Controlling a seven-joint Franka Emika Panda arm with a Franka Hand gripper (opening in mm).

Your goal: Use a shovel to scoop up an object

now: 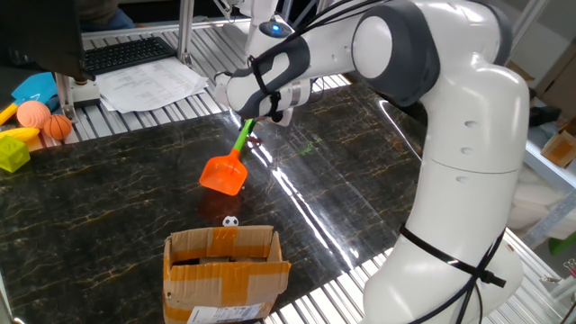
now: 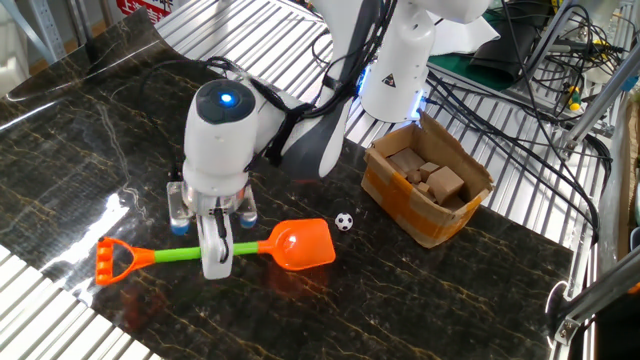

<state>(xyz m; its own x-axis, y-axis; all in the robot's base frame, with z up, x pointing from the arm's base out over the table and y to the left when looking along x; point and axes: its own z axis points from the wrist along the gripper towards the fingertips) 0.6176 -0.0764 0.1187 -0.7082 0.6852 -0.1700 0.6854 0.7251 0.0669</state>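
Jaws clenched on the green shaft of the shovel, gripper pointing straight down at the dark marble table, 1 white finger crossing in front of the shaft. Grip placed about midway along the shaft, orange D-shaped end sticking out to 1 side, orange scoop blade to the other. Blade tilted, hollow side up, its shadow showing on the table beneath. In one fixed view, same shovel hanging slantwise from the gripper, shaft running down and away to the blade, blade low over the table.

Just beyond the blade's tip: the object, a tiny white ball with black patches, resting on the table, near the blade but apart from it. Seen from the other side, ball lying between the blade and the rim of a cardboard box, very close to the box.

Further out: box open at the top, pale blocks inside, standing near the table's edge. Behind it, the arm's white base with cables trailing off. Far off at a table corner, an orange ball, a peach ball and a green block.
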